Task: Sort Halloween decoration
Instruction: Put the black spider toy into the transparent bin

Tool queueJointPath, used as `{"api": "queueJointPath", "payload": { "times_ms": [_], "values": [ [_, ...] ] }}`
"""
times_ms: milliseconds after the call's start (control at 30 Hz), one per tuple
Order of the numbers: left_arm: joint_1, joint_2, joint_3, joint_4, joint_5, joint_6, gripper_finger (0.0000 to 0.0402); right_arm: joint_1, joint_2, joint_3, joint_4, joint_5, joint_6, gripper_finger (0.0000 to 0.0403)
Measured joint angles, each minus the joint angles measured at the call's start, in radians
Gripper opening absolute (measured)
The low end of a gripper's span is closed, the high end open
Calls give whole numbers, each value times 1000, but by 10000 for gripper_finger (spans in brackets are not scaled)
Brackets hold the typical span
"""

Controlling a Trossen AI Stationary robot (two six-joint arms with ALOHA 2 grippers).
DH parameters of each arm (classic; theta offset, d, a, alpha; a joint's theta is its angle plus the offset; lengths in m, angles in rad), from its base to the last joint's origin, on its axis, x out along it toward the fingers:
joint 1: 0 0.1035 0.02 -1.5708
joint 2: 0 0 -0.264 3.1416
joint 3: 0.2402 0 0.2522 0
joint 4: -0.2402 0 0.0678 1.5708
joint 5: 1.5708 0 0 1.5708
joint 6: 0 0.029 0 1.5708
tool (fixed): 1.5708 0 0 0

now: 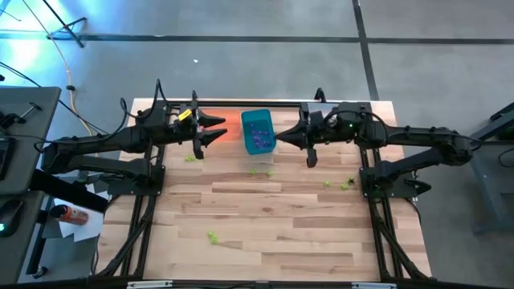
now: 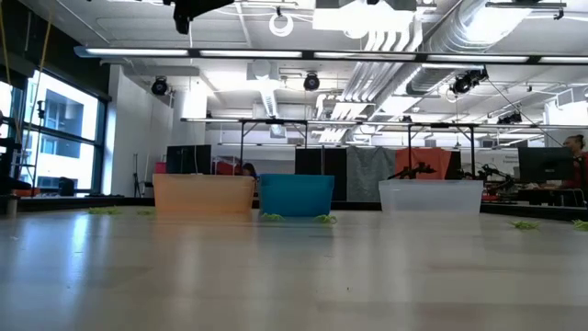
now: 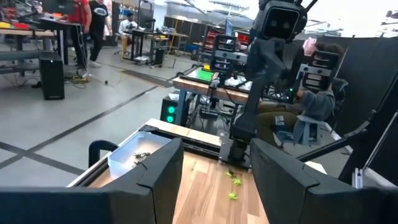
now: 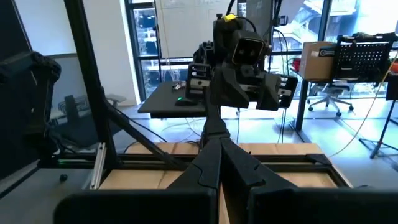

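Note:
Small yellow-green trinkets lie scattered on the wooden table (image 1: 212, 237), (image 1: 190, 157), (image 1: 347, 184); two lie in front of the teal bin (image 2: 273, 217). The teal bin (image 1: 259, 131) holds purple trinkets. The clear bin (image 3: 140, 155) holds dark spidery ones. My left gripper (image 1: 214, 129) hovers open and empty left of the teal bin, over the orange bin (image 2: 203, 195); its fingers stand apart in the left wrist view (image 3: 217, 155). My right gripper (image 1: 286, 136) hovers shut and empty right of the teal bin; its fingers meet in the right wrist view (image 4: 219, 163).
The three bins stand in a row along the table's far edge: orange at left, teal in the middle, clear (image 2: 430, 195) at right. The arms' bases and dark frame rails run along both sides of the table (image 1: 273, 257). People stand in the room beyond.

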Motion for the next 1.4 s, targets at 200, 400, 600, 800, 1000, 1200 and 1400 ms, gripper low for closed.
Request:
{"api": "queueJointPath", "payload": {
  "times_ms": [200,400,600,800,1000,1200,1400],
  "values": [
    [0,0,0,-2,-1,1,172,-29,-3,0,-11,194,131,0],
    [1,0,0,-8,-13,1,172,-234,27,126,-412,273,181,0],
    [1,0,0,-29,-13,-5,172,-452,141,177,-753,442,321,0],
    [0,0,0,-76,-5,-79,172,-616,293,124,-887,437,377,0],
    [0,0,0,-85,-5,-87,172,-737,468,145,-842,369,363,0],
    [0,0,0,-84,-5,-87,172,-776,600,164,-815,348,362,0],
    [0,0,0,-84,-5,-87,172,-799,664,167,-803,347,387,0]
  ]
}}
